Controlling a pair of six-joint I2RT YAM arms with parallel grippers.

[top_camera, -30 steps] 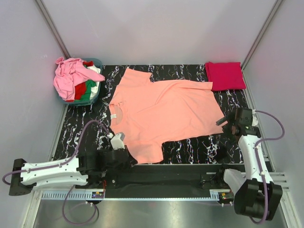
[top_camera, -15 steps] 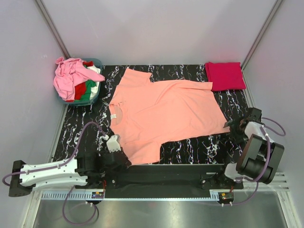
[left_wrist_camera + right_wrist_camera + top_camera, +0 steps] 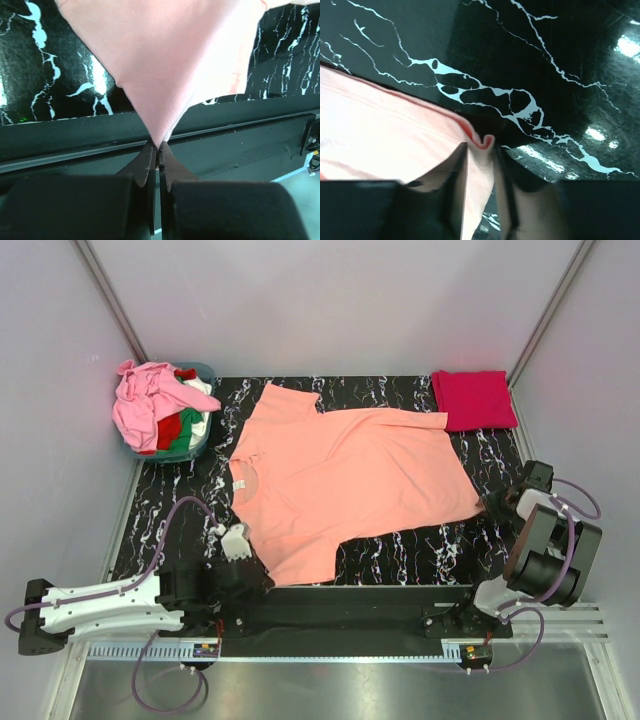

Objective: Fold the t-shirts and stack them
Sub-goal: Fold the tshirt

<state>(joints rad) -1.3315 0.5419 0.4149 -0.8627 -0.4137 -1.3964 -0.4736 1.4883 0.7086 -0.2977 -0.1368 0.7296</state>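
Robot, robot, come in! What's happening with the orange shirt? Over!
Left fingers shut on orange shirt's near edge. Right fingers straddle its hem corner, grip unclear. Shirt spread on table, nothing lying on it.

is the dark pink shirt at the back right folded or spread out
Folded: the crimson shirt lies as a compact, flat rectangle with no sleeves or collar showing, unlike the spread salmon shirt.

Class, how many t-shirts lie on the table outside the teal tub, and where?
2. The salmon-orange t-shirt is spread flat mid-table; the crimson-pink t-shirt sits folded at the far right corner. Others are heaped in the teal tub, some likely hidden.
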